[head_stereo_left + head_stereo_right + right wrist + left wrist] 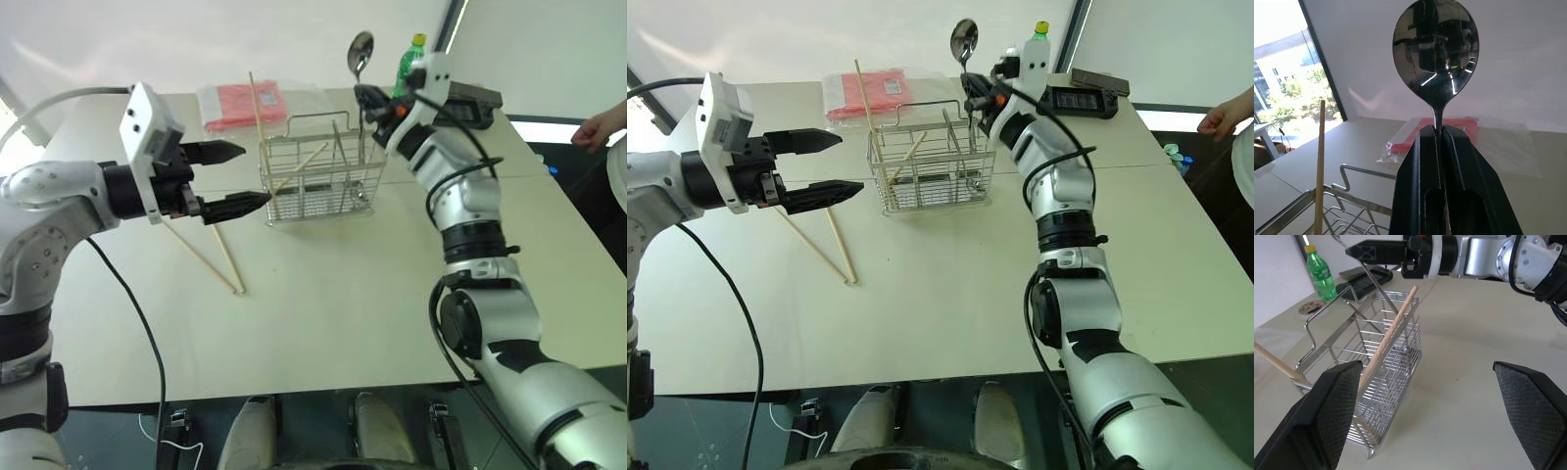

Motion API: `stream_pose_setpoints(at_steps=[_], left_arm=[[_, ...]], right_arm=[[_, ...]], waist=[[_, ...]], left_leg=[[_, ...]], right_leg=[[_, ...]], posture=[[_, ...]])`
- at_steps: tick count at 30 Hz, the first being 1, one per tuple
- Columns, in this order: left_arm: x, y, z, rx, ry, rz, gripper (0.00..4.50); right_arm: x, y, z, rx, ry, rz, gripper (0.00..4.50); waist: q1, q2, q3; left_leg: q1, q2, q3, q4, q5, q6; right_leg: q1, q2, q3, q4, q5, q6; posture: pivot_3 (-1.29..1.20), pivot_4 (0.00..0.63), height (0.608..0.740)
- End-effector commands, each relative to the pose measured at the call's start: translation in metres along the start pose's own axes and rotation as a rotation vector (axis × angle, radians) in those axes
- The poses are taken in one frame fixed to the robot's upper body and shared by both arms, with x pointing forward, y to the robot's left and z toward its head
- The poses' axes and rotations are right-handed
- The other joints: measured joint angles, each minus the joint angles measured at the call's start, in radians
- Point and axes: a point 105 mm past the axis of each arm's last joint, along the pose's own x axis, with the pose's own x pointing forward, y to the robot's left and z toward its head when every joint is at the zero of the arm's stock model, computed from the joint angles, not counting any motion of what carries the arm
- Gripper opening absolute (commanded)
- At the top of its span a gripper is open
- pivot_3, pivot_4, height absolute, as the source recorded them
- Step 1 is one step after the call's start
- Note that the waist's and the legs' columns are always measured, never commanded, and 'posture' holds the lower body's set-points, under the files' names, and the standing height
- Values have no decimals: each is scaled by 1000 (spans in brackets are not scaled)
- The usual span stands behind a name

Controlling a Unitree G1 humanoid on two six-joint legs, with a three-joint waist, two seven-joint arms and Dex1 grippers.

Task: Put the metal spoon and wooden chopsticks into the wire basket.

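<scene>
Right wrist view showed the right gripper (1439,134) with its fingers pressed together on the metal spoon (1436,49), whose long axis stood upright with the bowl pointing up. In the left eye view, it hung above the wire basket (321,176) at the rim's 1 o'clock. Two wooden chopsticks (257,119) leaned inside the basket; two more (211,257) lay flat at its 8 o'clock. The left gripper (235,178) hovered at the basket's 9 o'clock, fingers wide apart.
</scene>
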Motion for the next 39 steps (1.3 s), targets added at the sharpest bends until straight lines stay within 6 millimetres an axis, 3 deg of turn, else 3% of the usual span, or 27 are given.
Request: stream_pose_setpoints(at_steps=[1,7,8,11,16,21,24,28,30,33,36,39], left_arm=[[-8,3,13,53,-38,42,4500],[-10,7,17,52,-46,58,4500],[-9,9,18,53,-49,66,4500],[-12,19,20,40,-60,125,4500],[-24,27,18,-11,-62,179,4500],[-31,33,12,-36,-59,227,4500],[-31,37,9,-57,-55,256,4500],[-35,59,-11,-138,20,415,4500],[-37,77,-25,-242,72,552,4500],[-42,95,-49,-360,190,732,4500],[-57,111,-92,-573,376,983,4500],[-55,112,-109,-716,442,1067,4500]], right_arm=[[0,0,6,-7,-52,-18,1351],[-2,-5,16,-25,-82,-63,4380],[-3,-7,22,-35,-92,-66,4456],[-14,-9,65,-116,-143,-26,4456],[-47,11,115,-149,-127,190,4456],[-76,24,142,-80,-87,301,4456],[-85,21,134,-125,-12,275,4456],[-118,34,93,-279,222,403,4456],[-141,40,70,-313,350,480,4456],[-165,47,53,-312,445,557,4456],[-173,50,42,-290,466,554,4456],[-174,53,36,-268,472,549,4456]], waist=[[1,0,0],[0,0,0],[0,0,0],[6,1,1],[3,0,1],[-1,0,1],[2,-1,1],[18,-2,0],[33,-2,1],[32,-3,1],[31,-4,1],[27,-6,1]], left_leg=[[0,0,0,0,0,0],[0,0,0,0,0,0],[0,0,0,0,0,0],[0,0,0,0,0,0],[-1,0,0,0,0,0],[1,1,0,0,0,0],[1,1,0,0,0,0],[0,1,0,0,0,1],[-1,1,0,0,-1,1],[-3,1,0,2,-1,2],[-3,1,0,3,-1,2],[-1,1,0,3,-1,2]], right_leg=[[0,0,0,1,0,0],[-1,0,0,2,0,0],[-1,0,0,2,0,0],[-1,0,0,2,0,0],[-1,0,0,1,0,0],[-1,1,0,2,-1,0],[0,1,0,2,-1,-1],[0,1,0,-2,-1,-1],[0,1,0,-4,0,0],[0,1,0,-5,0,0],[2,1,0,-5,0,1],[3,1,0,-5,0,1]], posture=[[0,150,720],[0,150,720],[0,150,720],[0,150,720],[0,150,720],[0,150,720],[0,150,720],[0,150,720],[0,150,720],[0,150,720],[0,150,720],[0,150,720]])
